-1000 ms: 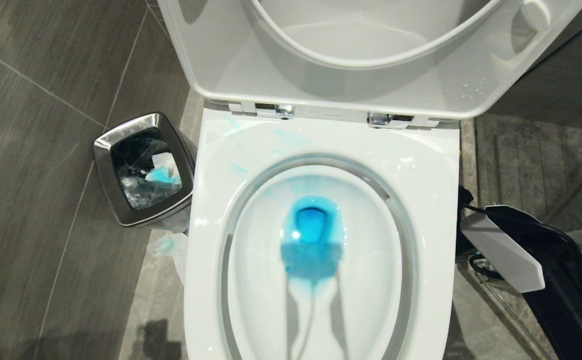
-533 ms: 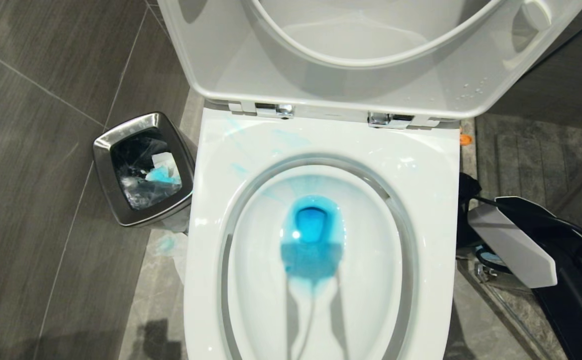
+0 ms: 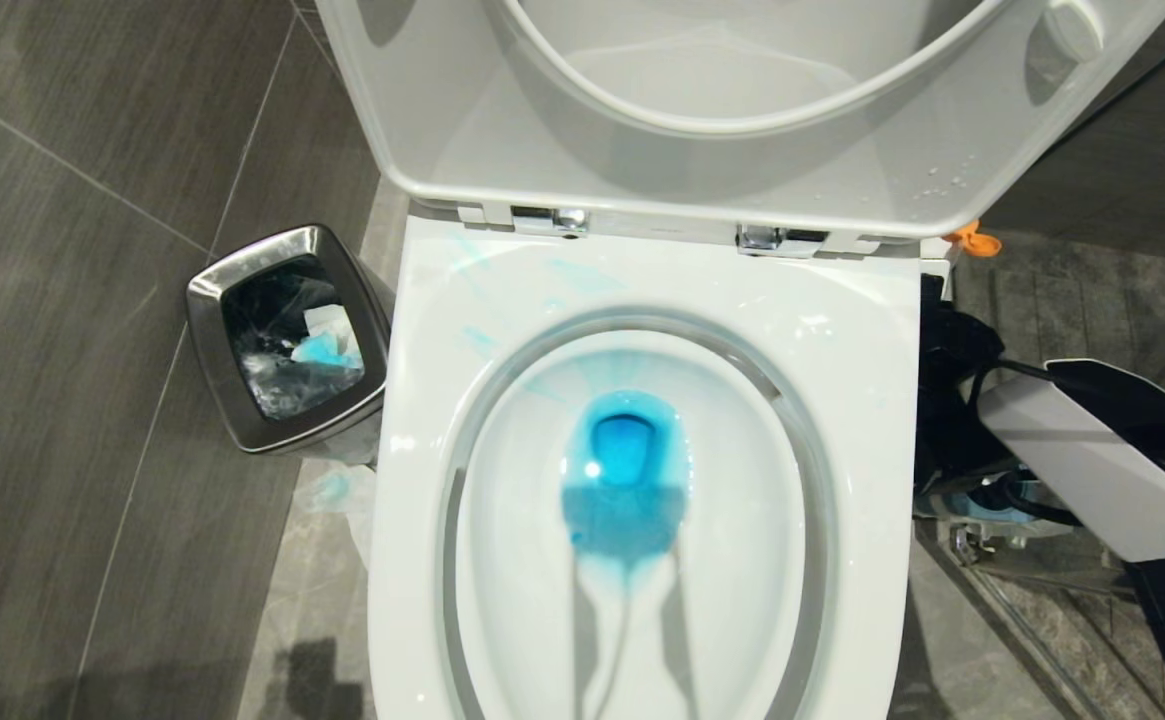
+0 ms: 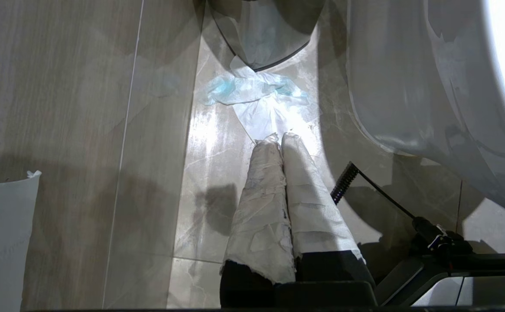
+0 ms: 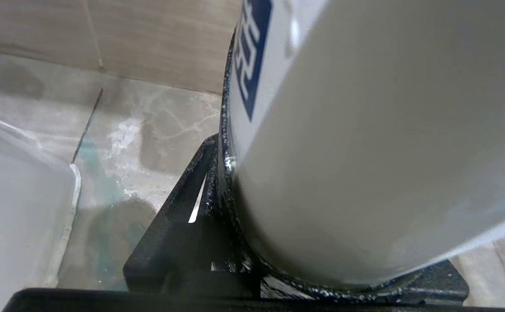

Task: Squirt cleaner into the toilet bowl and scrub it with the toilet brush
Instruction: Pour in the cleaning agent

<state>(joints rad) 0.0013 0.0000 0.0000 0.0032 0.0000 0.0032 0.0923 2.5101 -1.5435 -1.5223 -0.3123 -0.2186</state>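
Note:
The toilet bowl (image 3: 872, 400) stands open with its seat and lid raised. Blue cleaner (image 3: 625, 470) tints the water, and pale blue streaks mark the back rim. Beside the bowl's right edge, my right gripper (image 3: 950, 350) is shut on a white bottle (image 5: 365, 151) with a blue label. The bottle's orange cap (image 3: 972, 240) pokes up by the hinge corner. A blue ring (image 3: 982, 505) of a holder peeks out under that arm; the toilet brush handle is hidden. My left gripper (image 4: 278, 138) hangs shut and empty above the floor, left of the bowl.
A square steel bin (image 3: 212, 290) with blue-stained tissues stands left of the bowl. Another stained tissue (image 4: 256, 93) lies on the floor in front of the left gripper. A glass panel edge (image 5: 79, 173) runs on the right side.
My right arm has drawn up and toward the back of the toilet with the bottle. The orange cap has come into view at the seat's back right corner. The left arm is still.

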